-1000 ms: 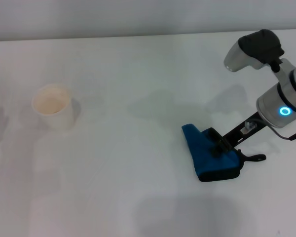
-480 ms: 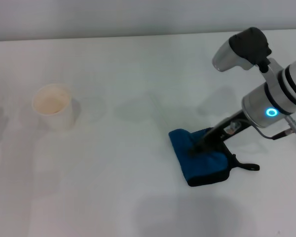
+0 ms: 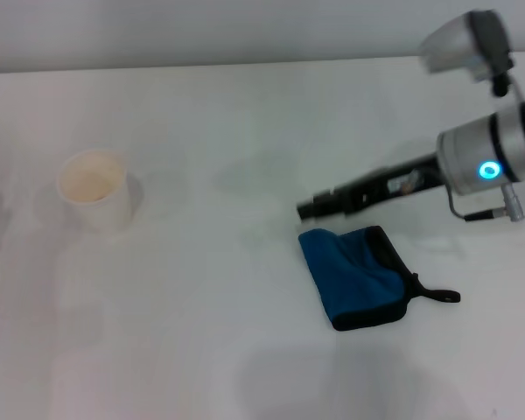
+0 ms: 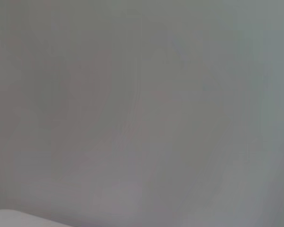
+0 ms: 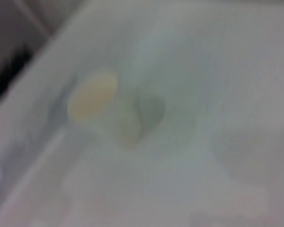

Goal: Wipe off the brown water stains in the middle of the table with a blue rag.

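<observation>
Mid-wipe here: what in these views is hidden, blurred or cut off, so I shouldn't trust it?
- Right gripper: head view, motion-blurred; finger state unreadable.
- Left gripper: in no view; the left wrist view shows only blank grey.
- Brown water stains: no distinct puddle shows on the table in the head view.
- Cup: right wrist view, blurred.
- Blue rag: underside hidden.

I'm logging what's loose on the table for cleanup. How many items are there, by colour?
Blue: 1, the rag
White: 1, the cup
Total: 2
</observation>
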Available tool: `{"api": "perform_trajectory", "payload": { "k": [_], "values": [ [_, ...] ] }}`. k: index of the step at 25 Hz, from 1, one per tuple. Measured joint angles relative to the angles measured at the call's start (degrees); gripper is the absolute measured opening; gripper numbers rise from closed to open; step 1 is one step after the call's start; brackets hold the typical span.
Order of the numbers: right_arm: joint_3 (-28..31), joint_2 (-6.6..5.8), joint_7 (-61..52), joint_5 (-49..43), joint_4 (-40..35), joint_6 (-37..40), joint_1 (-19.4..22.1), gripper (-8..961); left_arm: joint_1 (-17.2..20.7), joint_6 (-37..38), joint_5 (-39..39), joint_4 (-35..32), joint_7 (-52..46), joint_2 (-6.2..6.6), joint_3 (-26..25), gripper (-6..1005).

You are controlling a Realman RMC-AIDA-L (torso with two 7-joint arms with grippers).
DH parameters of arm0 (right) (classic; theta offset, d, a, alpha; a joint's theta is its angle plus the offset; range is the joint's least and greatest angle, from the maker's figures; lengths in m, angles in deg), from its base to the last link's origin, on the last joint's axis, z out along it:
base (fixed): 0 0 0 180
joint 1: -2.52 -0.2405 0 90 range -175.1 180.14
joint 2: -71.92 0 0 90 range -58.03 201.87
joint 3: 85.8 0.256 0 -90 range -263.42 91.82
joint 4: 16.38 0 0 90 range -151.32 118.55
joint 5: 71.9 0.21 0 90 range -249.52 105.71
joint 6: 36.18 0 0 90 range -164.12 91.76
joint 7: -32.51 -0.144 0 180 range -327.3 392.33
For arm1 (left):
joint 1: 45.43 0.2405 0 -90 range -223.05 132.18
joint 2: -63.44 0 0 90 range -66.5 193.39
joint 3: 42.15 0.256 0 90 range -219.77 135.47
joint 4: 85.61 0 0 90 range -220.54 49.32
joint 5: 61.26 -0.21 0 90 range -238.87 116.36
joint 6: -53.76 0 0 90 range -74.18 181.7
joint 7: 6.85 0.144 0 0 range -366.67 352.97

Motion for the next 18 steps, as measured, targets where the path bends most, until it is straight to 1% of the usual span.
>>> {"api": "perform_trajectory", "payload": {
  "k": [2,4,6,8,9,10,12,13,16,18],
  "values": [
    [2.1,0.01,3.0,5.4,2.6,2.6,0.8,424,0.1,0.0,0.0,0.0,0.0,0.01,0.0,893],
    [3.7,0.06,7.8,12.7,5.6,6.5,2.2,424,0.1,0.1,0.0,0.0,-0.3,-0.03,0.0,893],
    [4.3,0.08,15.7,21.1,7.9,10.3,4.3,424,0.2,0.4,0.0,0.0,-1.2,-0.07,0.0,893],
    [4.8,0.05,24.9,30.6,10.3,13.0,6.4,425,0.4,1.1,0.0,-0.1,-4.3,-0.08,0.0,892],
    [6.1,0.04,33.1,39.6,13.6,14.2,7.7,425,0.5,1.2,0.0,-0.1,-6.2,-0.07,0.0,892],
    [6.1,0.04,33.1,39.6,13.6,14.2,7.7,425,0.6,1.3,-0.1,0.0,-7.7,-0.06,0.0,892],
    [8.1,0.08,42.4,49.3,19.3,13.9,8.5,424,0.7,1.3,-0.3,0.2,-10.4,-0.04,0.2,892],
    [9.0,0.08,46.1,52.6,21.6,13.1,8.5,424,0.8,1.3,-0.4,0.3,-11.1,-0.03,0.3,892],
    [13.7,0.04,58.1,61.8,30.7,9.6,8.6,423,0.9,1.1,-0.4,0.4,-11.4,-0.05,0.3,892],
    [17.4,0.04,64.1,64.7,35.7,8.4,8.6,423,0.9,0.9,-0.4,0.4,-11.3,-0.08,0.3,892]
  ]
}}
